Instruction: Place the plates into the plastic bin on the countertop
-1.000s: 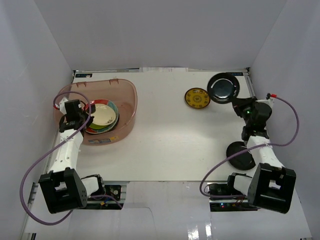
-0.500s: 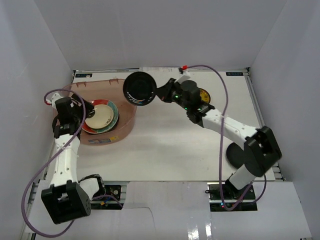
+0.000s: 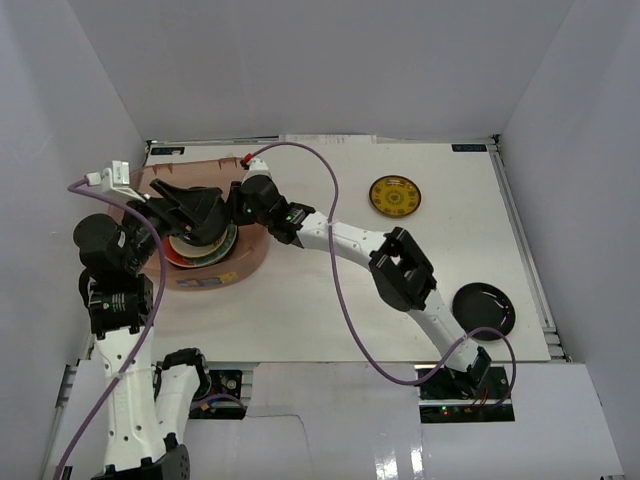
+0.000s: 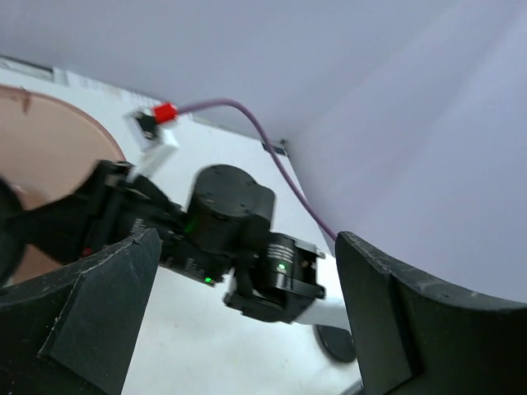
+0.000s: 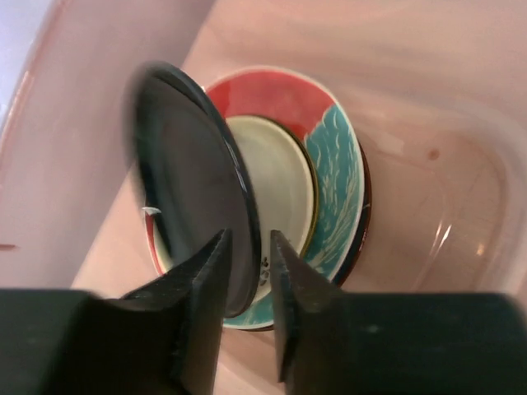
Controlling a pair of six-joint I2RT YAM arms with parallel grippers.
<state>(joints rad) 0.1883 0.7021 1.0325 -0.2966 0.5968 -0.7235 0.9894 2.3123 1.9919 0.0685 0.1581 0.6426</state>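
My right gripper [image 5: 251,247] reaches in nearly level over the plastic bin's right rim. The rim of a glossy black plate [image 5: 193,206] stands on edge between its parted fingers, with a gap showing beside the right finger [image 5: 300,280]. Under it lies a stack: a cream plate [image 5: 284,173] on a red-and-teal plate [image 5: 338,164]. My left gripper [image 4: 247,243] is wide open and empty, raised at the bin's left side [image 3: 135,200] and facing the right arm. A yellow patterned plate [image 3: 394,196] and a second black plate [image 3: 484,308] lie on the countertop [image 3: 330,300].
The right arm [image 3: 330,235] stretches across the table from its base at the near right to the bin. White walls close in the left, back and right sides. A purple cable [image 3: 335,290] loops over the table's middle.
The right arm swung from the far right to the bin with the black plate, and its jaws have parted. The left gripper opened and rose out of the bin.
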